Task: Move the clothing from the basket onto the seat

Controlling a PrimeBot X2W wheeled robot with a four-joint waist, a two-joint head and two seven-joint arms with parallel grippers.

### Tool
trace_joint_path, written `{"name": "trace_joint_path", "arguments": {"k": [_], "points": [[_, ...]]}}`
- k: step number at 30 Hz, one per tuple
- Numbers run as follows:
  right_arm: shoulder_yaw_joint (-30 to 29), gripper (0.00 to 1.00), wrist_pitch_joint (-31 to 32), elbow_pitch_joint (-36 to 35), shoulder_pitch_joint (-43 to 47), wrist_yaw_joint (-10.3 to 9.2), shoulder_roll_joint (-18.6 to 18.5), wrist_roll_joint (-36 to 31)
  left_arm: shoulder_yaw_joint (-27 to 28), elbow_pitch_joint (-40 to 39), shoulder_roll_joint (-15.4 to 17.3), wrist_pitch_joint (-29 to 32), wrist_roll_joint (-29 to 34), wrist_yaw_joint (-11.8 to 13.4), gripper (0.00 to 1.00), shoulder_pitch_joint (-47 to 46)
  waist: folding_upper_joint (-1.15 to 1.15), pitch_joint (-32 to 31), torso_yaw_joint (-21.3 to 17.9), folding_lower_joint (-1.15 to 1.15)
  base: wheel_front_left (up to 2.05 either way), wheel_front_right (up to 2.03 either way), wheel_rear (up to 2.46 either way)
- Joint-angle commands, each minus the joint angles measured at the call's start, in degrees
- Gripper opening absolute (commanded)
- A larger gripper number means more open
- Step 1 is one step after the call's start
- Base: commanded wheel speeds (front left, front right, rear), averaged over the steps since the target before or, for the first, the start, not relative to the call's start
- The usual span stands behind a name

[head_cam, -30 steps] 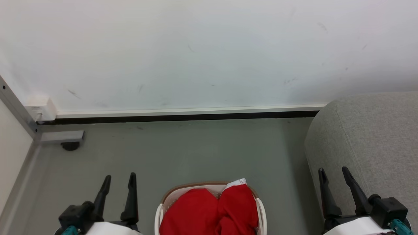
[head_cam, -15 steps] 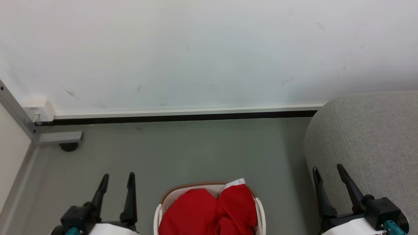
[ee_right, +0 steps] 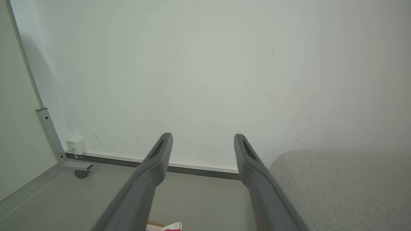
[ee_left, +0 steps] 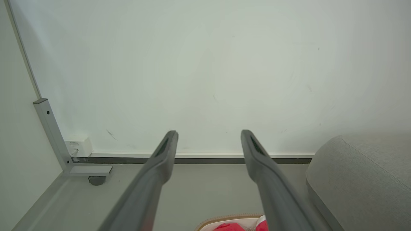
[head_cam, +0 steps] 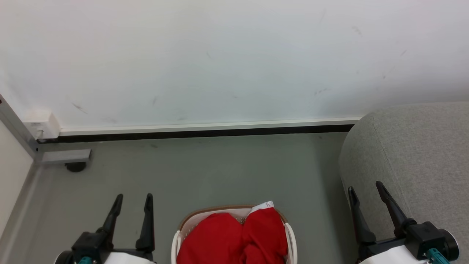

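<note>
Red clothing [head_cam: 234, 238] sits piled in the basket [head_cam: 191, 216] between the left claw [head_cam: 133, 198] and right claw [head_cam: 365, 186], both open, empty. Pickup hasn't started; next, I reckon, one dips in. The seat [head_cam: 414, 146] is beside the right claw.

wall [head_cam: 220, 55]: scuffed white | floor [head_cam: 220, 172]: grey | skirting [head_cam: 205, 127]: white | metal post [head_cam: 16, 128]: corner
</note>
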Motion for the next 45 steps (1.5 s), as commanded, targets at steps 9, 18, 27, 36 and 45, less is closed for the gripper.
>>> {"name": "trace_joint_path", "arguments": {"k": [9,18,27,36,45], "points": [[0.00,1.00,-0.01,0.12,-0.54,-0.12,-0.37,0.75,0.06,0.10,0.16,-0.04,-0.80,0.22,1.00,0.05,0.00,-0.07,0.04,0.00,0.00,0.00,0.00],[0.20,1.00,0.00,0.08,-0.48,-0.12,-0.37,0.94,0.18,0.22,0.16,-0.04,-1.22,0.39,1.00,0.05,0.00,-0.20,-0.04,0.00,0.00,0.00,0.00],[0.27,1.00,0.00,0.23,-0.74,-0.12,-0.37,1.12,0.08,0.12,0.16,-0.04,-1.33,0.33,1.00,0.02,0.00,-0.03,-0.45,0.00,0.00,0.00,0.00],[0.91,1.00,0.00,-0.25,-1.39,-0.12,-0.36,1.47,-0.01,0.74,0.16,-0.04,-2.31,0.12,1.00,-0.45,0.00,1.93,-2.35,0.00,0.00,0.00,0.00],[0.81,1.00,0.00,-1.67,-3.42,-0.12,-0.33,1.79,0.03,1.98,0.18,-0.04,-1.89,-0.47,1.00,-3.35,0.00,7.85,-6.03,0.00,0.00,0.00,0.00]]}}
